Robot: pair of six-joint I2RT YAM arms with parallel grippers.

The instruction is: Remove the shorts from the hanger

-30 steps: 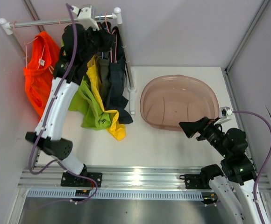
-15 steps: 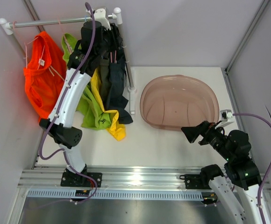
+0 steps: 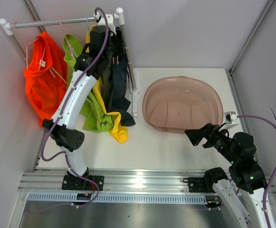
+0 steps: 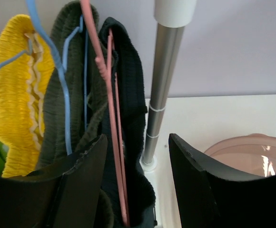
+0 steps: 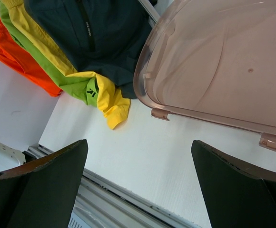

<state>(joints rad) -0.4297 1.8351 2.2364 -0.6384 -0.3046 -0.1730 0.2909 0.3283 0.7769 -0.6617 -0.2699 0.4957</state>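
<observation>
Five shorts hang from hangers on a metal rail (image 3: 47, 22): orange (image 3: 42, 78), lime green (image 3: 88, 111), yellow (image 3: 113, 127), dark olive (image 3: 105, 76) and black (image 3: 121, 92). My left gripper (image 3: 104, 40) is up at the rail's right end. In the left wrist view it (image 4: 138, 164) is open, its jaws on either side of the black shorts' waistband (image 4: 128, 90) and its pink hanger (image 4: 110, 118). The olive shorts (image 4: 57, 109) and yellow shorts (image 4: 14, 95) hang on blue hangers to the left. My right gripper (image 3: 195, 135) is open and empty above the table.
A pink translucent basin (image 3: 150, 92) stands on the table right of the rack, its rim also in the right wrist view (image 5: 145, 66). The rack's upright post (image 4: 164, 80) stands just right of the black shorts. Grey walls close in the left, back and right.
My left arm has come down a little and turned by the black shorts at the rail's right end. My right gripper has barely moved.
</observation>
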